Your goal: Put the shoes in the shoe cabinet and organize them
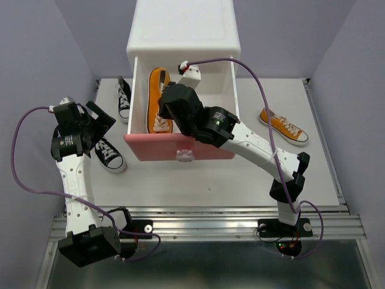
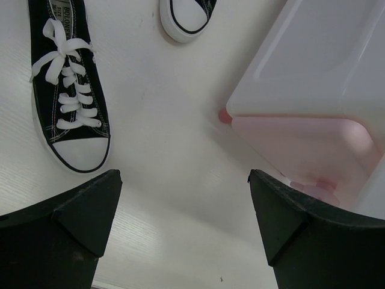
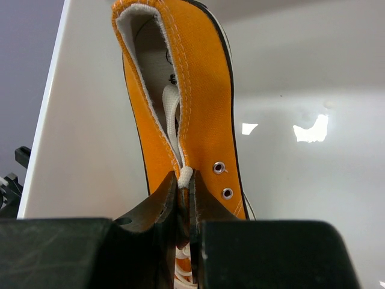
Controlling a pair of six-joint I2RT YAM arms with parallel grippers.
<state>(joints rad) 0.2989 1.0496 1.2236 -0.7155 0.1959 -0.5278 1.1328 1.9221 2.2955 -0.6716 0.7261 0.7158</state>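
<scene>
Currently, an orange canvas sneaker (image 3: 204, 108) is clenched at its upper by the right claw (image 3: 185, 180), aligned lengthwise along the left wall of the pink-fronted drawer (image 1: 157, 148); the left claw (image 2: 183, 198) is held open.

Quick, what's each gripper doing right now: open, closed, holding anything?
Left gripper: open, holding nothing.
Right gripper: closed on the orange shoe.
</scene>
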